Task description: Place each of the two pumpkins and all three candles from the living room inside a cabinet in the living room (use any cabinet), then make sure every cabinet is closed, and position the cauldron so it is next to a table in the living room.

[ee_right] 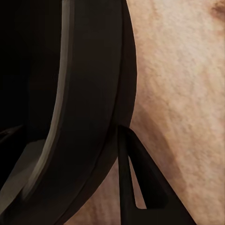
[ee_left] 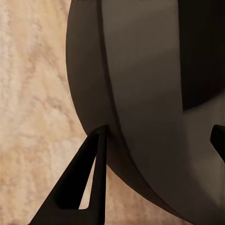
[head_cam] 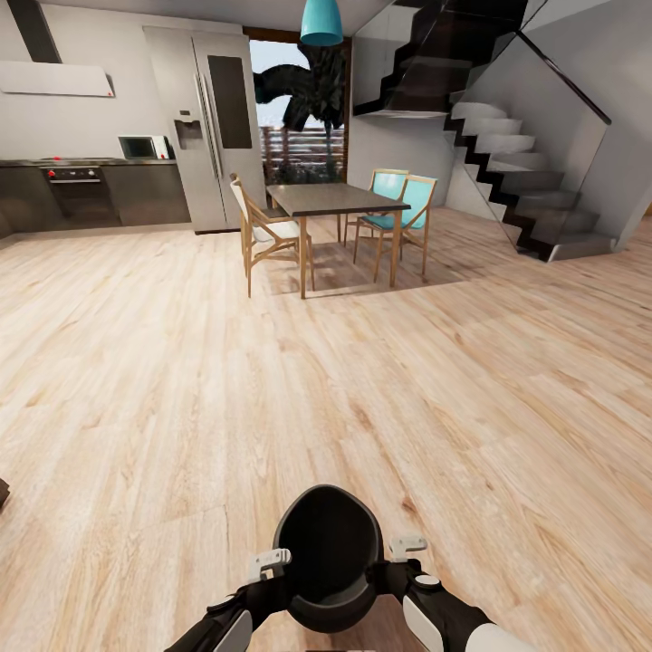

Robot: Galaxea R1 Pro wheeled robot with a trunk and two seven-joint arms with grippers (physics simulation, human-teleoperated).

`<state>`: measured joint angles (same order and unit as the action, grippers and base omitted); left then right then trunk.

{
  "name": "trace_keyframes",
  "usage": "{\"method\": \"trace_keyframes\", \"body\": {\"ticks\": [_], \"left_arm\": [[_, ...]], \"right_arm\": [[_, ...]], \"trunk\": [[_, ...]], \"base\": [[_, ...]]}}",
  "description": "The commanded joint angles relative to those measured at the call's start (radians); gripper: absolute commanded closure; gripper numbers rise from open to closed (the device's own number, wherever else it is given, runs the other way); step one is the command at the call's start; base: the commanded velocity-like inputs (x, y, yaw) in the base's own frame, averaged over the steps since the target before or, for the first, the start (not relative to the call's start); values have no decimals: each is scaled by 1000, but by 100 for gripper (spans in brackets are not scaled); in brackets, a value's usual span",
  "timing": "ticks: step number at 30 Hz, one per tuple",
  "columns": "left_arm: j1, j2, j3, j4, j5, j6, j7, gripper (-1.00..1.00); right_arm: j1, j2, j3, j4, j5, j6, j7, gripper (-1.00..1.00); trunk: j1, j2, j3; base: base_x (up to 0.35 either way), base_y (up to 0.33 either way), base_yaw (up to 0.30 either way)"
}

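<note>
Black and glossy, the cauldron sits between the two tools, low in the head view, its dark mouth facing up and forward. The left tool presses against its left flank and the right tool against its right flank, pale finger pieces showing at the rim on either side. In the left wrist view one dark finger lies against the outside of the cauldron's curved wall, and the tip of the other finger appears on the far side of that wall, so this tool straddles the rim, closed onto the cauldron. In the right wrist view one finger likewise lies against the outer wall; the inner side is too dark to make out, so whether that tool really clamps the cauldron cannot be told.

Under the cauldron and tools lies pale plank wood floor, which runs well ahead of them. Far ahead of the tools stands a tall dining table with wooden chairs, one white-seated chair at its left and teal-backed chairs at its right. Beyond those, ahead and left, stand a steel fridge and dark kitchen cabinets with an oven; ahead and right, a staircase climbs. A teal lamp hangs above the dining table.
</note>
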<state>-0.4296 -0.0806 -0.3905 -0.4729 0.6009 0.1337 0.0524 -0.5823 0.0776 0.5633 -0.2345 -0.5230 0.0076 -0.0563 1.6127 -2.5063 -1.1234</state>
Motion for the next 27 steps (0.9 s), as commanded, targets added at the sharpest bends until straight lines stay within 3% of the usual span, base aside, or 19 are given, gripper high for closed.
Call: {"method": "trace_keyframes", "body": {"ticks": [1, 12, 27], "left_arm": [[0, 1, -10, -1, 10, 3, 6, 100], [0, 2, -8, -1, 10, 3, 6, 100], [0, 3, -8, -1, 9, 3, 6, 100]], "right_arm": [[-1, -1, 9, -1, -7, 0, -5, 100], [-1, -1, 7, -2, -6, -1, -5, 100], [-1, -1, 6, -15, -5, -3, -1, 100]], "trunk": [[0, 0, -1], [0, 0, -1], [-7, 3, 57]], "base": [[0, 0, 0], [0, 0, 0], [0, 0, 0]]}}
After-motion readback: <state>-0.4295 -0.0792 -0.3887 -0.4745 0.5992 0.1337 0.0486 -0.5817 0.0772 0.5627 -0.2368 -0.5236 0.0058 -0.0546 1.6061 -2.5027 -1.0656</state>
